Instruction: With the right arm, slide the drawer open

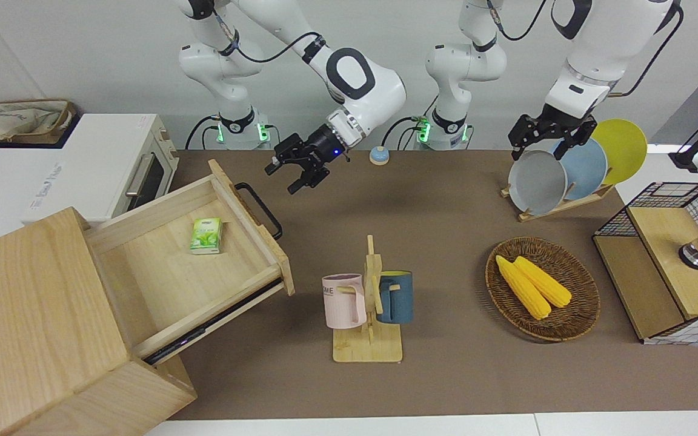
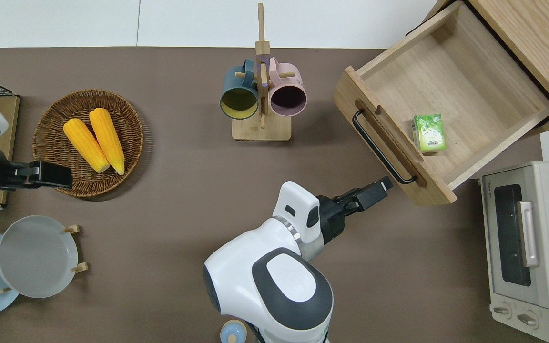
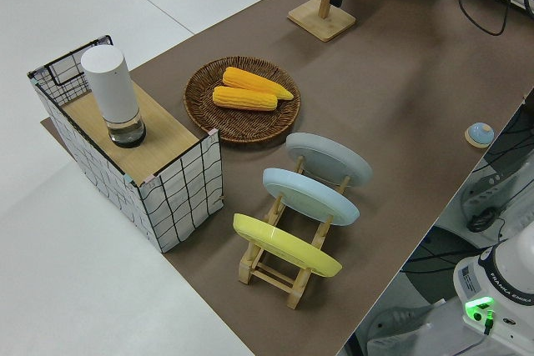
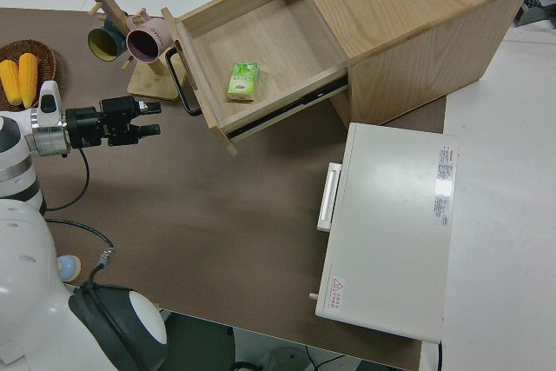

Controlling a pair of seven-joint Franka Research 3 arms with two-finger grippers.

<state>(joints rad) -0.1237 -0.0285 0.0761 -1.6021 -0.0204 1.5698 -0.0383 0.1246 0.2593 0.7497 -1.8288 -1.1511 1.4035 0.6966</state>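
Pulled-out drawer (image 1: 185, 266), right gripper (image 1: 300, 171) open, just off handle (image 1: 259, 209)

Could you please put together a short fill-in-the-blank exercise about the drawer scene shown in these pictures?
1. The drawer of the wooden box stands pulled ____.
2. Inside the drawer lies a small ____ carton.
3. The right claw is apart from the black handle, with its fingers ____.
4. The woven basket holds two ears of ____.

Missing words: open; green; open; corn
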